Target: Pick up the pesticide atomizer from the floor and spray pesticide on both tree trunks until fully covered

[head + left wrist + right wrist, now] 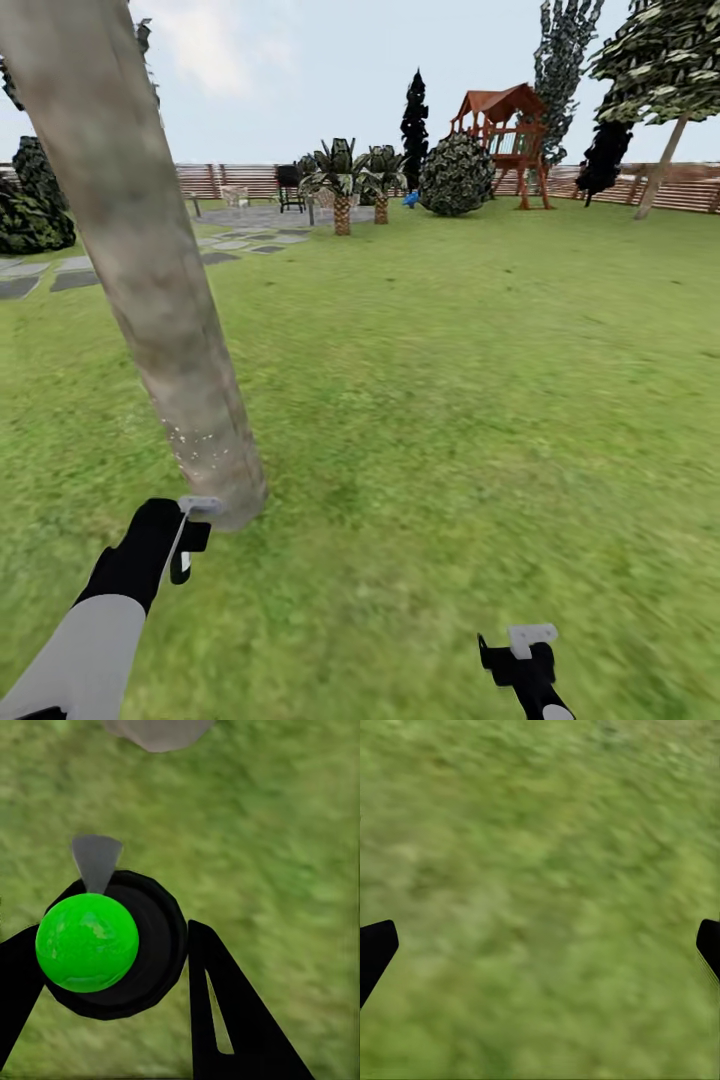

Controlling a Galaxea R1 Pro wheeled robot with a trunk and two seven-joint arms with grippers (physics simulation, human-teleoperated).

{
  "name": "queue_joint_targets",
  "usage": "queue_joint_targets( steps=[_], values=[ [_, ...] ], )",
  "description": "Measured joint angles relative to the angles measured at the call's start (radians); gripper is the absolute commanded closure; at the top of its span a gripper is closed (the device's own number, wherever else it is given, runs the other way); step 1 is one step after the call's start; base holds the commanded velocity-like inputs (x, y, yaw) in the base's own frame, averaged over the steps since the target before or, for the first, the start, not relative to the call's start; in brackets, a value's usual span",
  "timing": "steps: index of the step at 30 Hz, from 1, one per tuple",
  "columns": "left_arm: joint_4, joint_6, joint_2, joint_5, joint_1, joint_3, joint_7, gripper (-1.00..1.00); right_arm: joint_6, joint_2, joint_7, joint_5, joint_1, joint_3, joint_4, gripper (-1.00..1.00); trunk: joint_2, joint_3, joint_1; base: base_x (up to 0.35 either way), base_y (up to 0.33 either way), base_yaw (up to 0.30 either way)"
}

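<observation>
A thick grey-beige tree trunk (150,270) leans up from the grass at the left of the head view, with fine white speckles on its lower part near the base (205,450). Right beside that base, my left gripper (185,540) is shut on the pesticide atomizer (87,943), a round black body with a bright green ball and a grey nozzle pointing toward the trunk. A second tree (660,165) with a slanted beige trunk stands far off at the right by the fence. My right gripper (525,650) hangs open over bare grass, its fingers (379,945) wide apart.
The lawn (450,400) stretches ahead to a brown slat fence (690,185). At the back stand short palms (342,200), a round bush (456,175), a red play tower (505,140) and a black cone-shaped tree (414,115). Stepping stones (60,275) lie at the left.
</observation>
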Motion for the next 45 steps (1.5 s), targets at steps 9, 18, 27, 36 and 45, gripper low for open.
queue_joint_targets(
  steps=[9, 18, 27, 36, 45],
  values=[
    [0.000, 0.001, 0.001, 0.001, 0.000, 0.000, 0.000, 1.00, 0.000, 0.000, 0.000, 0.000, 0.000, 0.000, 0.000, -1.00, 0.000, 0.000, 0.000, 0.126, -0.264, 0.273],
    [0.000, 0.000, -0.001, 0.001, 0.000, 0.000, 0.000, 1.00, 0.000, 0.000, 0.000, 0.000, 0.000, 0.000, 0.000, -1.00, 0.000, 0.000, 0.000, 0.172, -0.248, 0.047],
    [0.000, 0.000, -0.001, 0.001, 0.000, 0.000, 0.000, 1.00, 0.000, 0.000, 0.000, 0.000, 0.000, 0.000, 0.000, -1.00, 0.000, 0.000, 0.000, 0.155, -0.242, 0.068],
    [-0.002, 0.001, 0.008, 0.000, -0.001, 0.000, 0.000, 1.00, 0.000, 0.001, 0.000, 0.000, 0.000, 0.000, 0.001, -1.00, 0.000, 0.000, 0.001, -0.066, -0.251, 0.269],
    [-0.002, 0.003, -0.004, 0.001, -0.014, -0.002, -0.001, 1.00, 0.000, 0.001, 0.001, 0.001, 0.000, 0.000, 0.000, -1.00, 0.000, 0.000, 0.000, 0.052, -0.118, 0.196]
  ],
)
